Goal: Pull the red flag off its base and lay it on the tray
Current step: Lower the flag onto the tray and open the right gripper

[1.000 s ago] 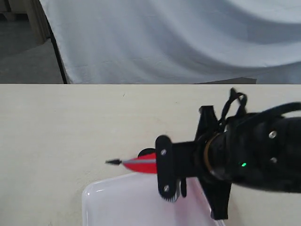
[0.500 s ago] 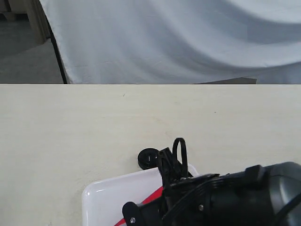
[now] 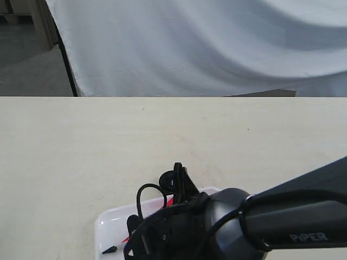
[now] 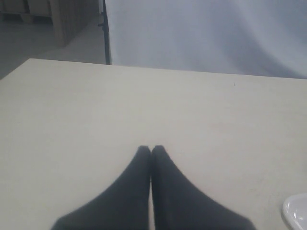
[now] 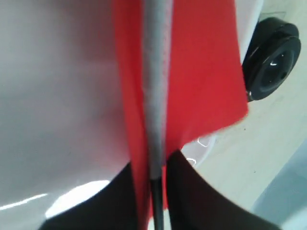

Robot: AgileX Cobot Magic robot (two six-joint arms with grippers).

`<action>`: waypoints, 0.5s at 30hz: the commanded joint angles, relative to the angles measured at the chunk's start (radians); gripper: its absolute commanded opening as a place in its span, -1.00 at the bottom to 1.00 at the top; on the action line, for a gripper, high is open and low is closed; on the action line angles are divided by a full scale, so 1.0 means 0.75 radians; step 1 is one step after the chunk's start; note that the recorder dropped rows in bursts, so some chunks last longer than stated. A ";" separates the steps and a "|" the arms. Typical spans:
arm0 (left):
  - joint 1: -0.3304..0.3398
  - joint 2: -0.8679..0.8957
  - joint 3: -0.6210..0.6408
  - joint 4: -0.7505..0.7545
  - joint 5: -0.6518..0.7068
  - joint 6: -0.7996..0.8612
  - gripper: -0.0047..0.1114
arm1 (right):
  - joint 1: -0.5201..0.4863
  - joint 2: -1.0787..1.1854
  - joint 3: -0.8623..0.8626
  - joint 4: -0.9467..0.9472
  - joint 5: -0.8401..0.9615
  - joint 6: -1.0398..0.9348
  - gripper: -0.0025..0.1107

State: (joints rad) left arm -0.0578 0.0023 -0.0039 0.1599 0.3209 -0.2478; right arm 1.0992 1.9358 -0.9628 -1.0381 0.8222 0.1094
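Right gripper [image 5: 152, 168] is opening to let go of the red flag [image 5: 201, 72]. In the right wrist view the two dark fingers [image 5: 192, 201] stand slightly apart on both sides of the grey stick [image 5: 156, 81], and the red cloth is bunched along the stick and spreads out to one side. The flag is off the base [image 3: 168, 181] and being laid flat on the tray [image 3: 108, 227]. Can't tell if cloth or stick actually touches the tray floor. In the exterior view the arm hides most of the flag: only the black tip [image 3: 108, 250] and small bits of red show, with the tip over the tray's left part and pointing toward the left edge of the bench [image 3: 65, 151]. The tray sits at the bench edge nearest the exterior camera, a bit left of the middle, partly cut off by the frame. The base stands upright on the bench just beside the tray's far rim, on the side toward the white cloth backdrop [image 3: 206, 49] and apart from the flag. It also shows in the right wrist view, just past the tray corner. Left gripper [image 4: 150, 149] has its fingers pressed together with nothing between them. It hangs over bare bench, pointed toward the far edge, and one tray corner shows at the rim of its view.
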 commanded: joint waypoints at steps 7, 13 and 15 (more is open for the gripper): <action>-0.005 -0.003 0.005 0.000 -0.001 0.002 -0.92 | 0.050 0.007 -0.065 0.032 0.192 0.033 0.24; -0.005 -0.003 0.005 0.000 -0.001 0.002 -0.92 | 0.124 -0.063 -0.073 0.071 0.217 0.020 0.25; -0.005 -0.003 0.005 0.000 -0.001 0.002 -0.92 | 0.135 -0.099 -0.073 0.100 0.232 -0.003 0.25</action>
State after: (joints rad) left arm -0.0578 0.0023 -0.0039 0.1599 0.3209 -0.2478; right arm 1.1890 1.9035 -1.0125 -0.9890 0.9653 0.1286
